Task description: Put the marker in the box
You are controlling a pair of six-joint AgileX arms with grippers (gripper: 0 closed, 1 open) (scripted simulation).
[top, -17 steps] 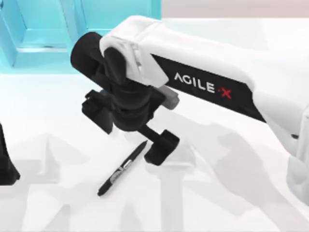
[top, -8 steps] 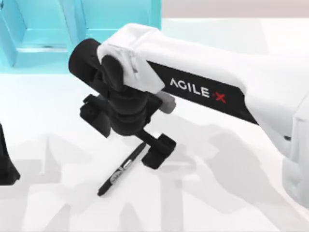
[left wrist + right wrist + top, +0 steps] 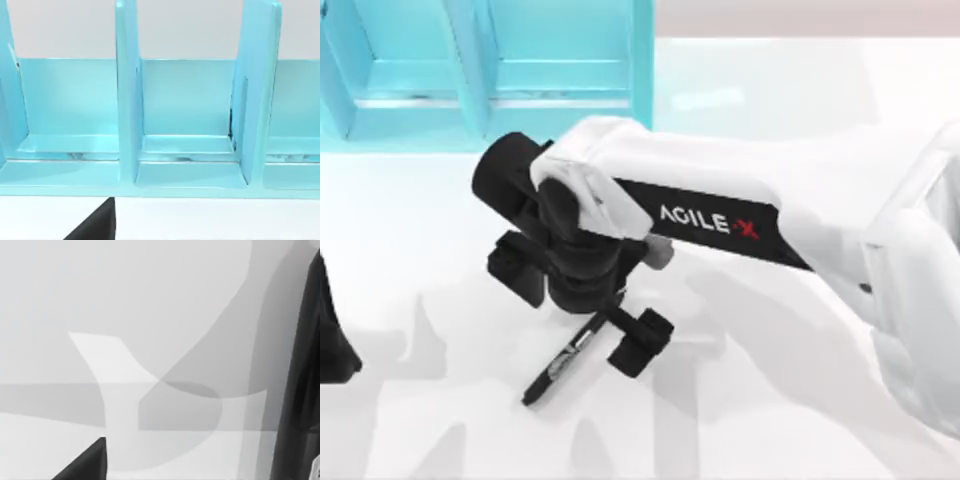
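One white table (image 3: 800, 420) carries everything; at its eleven o'clock corner stands one pale blue box (image 3: 490, 70), three open compartments counted in the left wrist view; one white AgileX arm, the right, reaches in from three o'clock, its right gripper (image 3: 582, 308) low over the middle, fingers spread wide either side of the pen's upper end, not pressing it; the left gripper (image 3: 332, 340) sits parked at nine o'clock, and I cannot tell its fingers; one black marker (image 3: 565, 358) lies flat, slanting toward seven o'clock, well apart from the box.
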